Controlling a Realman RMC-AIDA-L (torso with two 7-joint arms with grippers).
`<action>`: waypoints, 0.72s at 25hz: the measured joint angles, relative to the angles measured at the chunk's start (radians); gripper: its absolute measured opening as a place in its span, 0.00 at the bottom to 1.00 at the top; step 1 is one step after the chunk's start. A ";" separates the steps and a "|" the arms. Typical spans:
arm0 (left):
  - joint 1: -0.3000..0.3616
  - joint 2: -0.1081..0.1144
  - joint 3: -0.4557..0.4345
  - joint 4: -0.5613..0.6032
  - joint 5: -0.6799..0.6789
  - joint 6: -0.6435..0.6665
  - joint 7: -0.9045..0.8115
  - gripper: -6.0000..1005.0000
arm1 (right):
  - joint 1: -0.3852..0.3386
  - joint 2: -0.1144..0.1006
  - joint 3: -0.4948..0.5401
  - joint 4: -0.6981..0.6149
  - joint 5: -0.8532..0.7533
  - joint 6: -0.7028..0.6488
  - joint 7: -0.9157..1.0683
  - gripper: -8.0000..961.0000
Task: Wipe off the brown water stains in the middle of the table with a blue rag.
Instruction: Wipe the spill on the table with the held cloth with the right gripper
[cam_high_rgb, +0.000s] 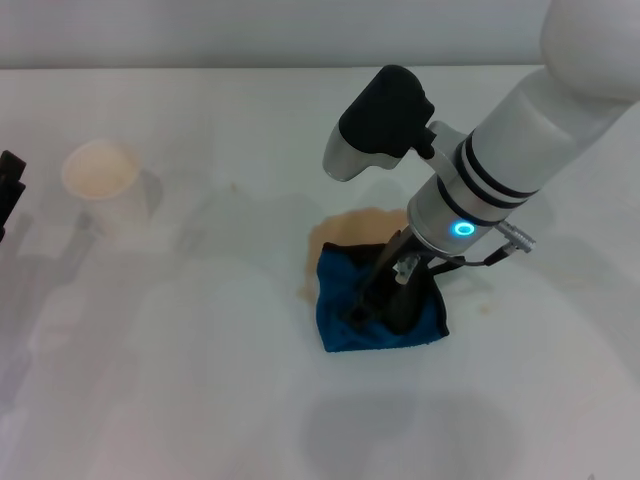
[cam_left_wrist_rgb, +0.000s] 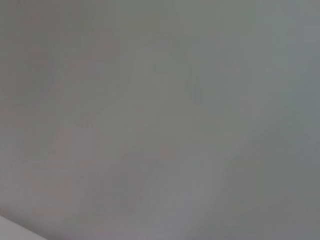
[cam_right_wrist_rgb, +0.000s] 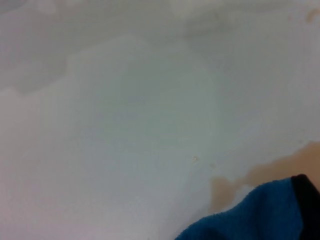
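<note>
Right end effector (cam_high_rgb: 385, 305) pressed down on one blue rag (cam_high_rgb: 345, 320), centre frame on table (cam_high_rgb: 200, 400); can't tell if it's pinching. Rag roughly square, corners skewed, no clear long axis. One brown water stains (cam_high_rgb: 345, 228) patch above rag. Left end effector (cam_high_rgb: 8, 190) parked at left edge

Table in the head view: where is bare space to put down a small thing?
The table is bare along the near edge and between the paper cup and the blue rag. The middle is crowded: the right gripper presses the rag on the brown water stains. The left gripper sits at the far left edge.

no readable text, labels or numbers
</note>
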 joint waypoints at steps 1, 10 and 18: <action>0.000 0.000 0.000 0.000 0.000 0.000 0.000 0.89 | 0.001 0.000 0.001 0.000 -0.004 0.000 0.000 0.38; -0.003 0.000 -0.004 0.000 -0.002 0.000 0.002 0.89 | 0.003 0.002 -0.001 0.000 -0.028 0.008 0.000 0.62; -0.003 0.000 -0.005 0.010 -0.002 -0.002 0.005 0.89 | 0.001 0.007 -0.030 -0.020 -0.032 0.016 -0.001 0.41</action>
